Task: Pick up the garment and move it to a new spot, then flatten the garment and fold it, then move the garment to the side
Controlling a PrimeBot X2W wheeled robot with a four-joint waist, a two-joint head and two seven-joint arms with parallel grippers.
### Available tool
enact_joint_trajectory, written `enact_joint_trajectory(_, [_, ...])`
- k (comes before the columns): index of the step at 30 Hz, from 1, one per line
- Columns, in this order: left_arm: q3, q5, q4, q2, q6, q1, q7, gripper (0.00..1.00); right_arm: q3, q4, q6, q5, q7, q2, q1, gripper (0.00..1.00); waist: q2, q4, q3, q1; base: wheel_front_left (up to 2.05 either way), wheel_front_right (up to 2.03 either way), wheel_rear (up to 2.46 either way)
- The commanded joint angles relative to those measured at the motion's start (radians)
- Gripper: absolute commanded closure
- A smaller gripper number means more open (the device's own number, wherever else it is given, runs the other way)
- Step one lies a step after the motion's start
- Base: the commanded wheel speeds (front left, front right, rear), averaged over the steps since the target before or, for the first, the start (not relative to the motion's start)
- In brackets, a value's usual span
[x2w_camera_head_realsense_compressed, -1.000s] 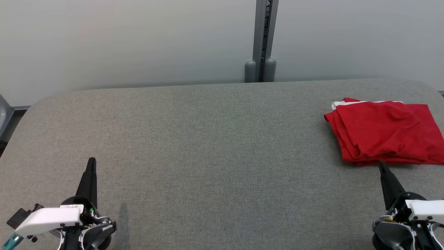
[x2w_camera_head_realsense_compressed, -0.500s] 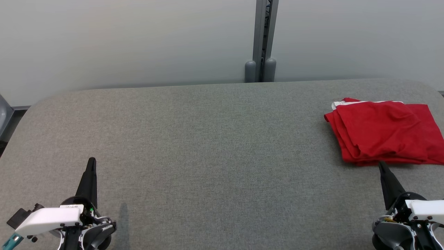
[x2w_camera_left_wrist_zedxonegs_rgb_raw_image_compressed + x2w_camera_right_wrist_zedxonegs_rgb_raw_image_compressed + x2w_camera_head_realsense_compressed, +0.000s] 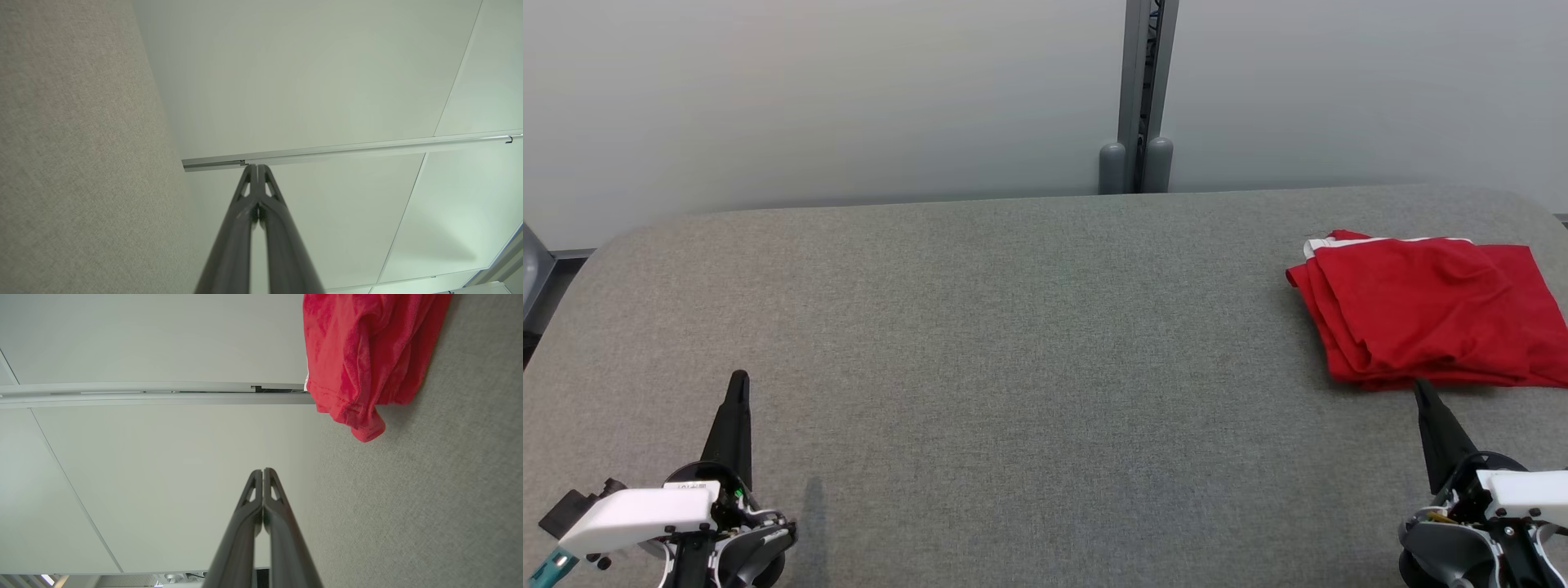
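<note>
A red garment (image 3: 1425,309) with a thin white trim lies folded in layers at the far right of the grey table (image 3: 1029,343). In the right wrist view the garment (image 3: 363,355) hangs at the top right, its hem bunched. My right gripper (image 3: 1422,387) is shut and holds nothing; its tips stand just short of the garment's near edge, apart from it. The right gripper (image 3: 263,472) shows both fingers pressed together. At the lower left my left gripper (image 3: 738,379) rests shut and holds nothing, far from the cloth. Its fingers meet at the tip of the left gripper (image 3: 256,166).
A pale wall runs behind the table, with a grey metal post (image 3: 1141,98) and two rounded feet at its middle. The table's rounded far corners show at left and right. A dark object (image 3: 529,269) sits past the left edge.
</note>
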Motion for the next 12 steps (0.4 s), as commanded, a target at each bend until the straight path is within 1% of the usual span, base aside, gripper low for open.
enact_joint_trajectory(1, [0.004, -0.001, -0.003, 0.003, -0.003, -0.013, 0.003, 1.00, 0.000, 0.002, 0.002, 0.002, 0.003, -0.004, -0.004, 1.00, -0.0001, 0.000, 0.000, 0.0000, 0.00, 0.00, 0.00])
enact_joint_trajectory(12, [0.004, -0.001, -0.003, 0.003, -0.003, -0.013, 0.003, 1.00, 0.000, 0.002, 0.002, 0.002, 0.003, -0.004, -0.004, 1.00, -0.0001, 0.000, 0.000, 0.0000, 0.00, 0.00, 0.00])
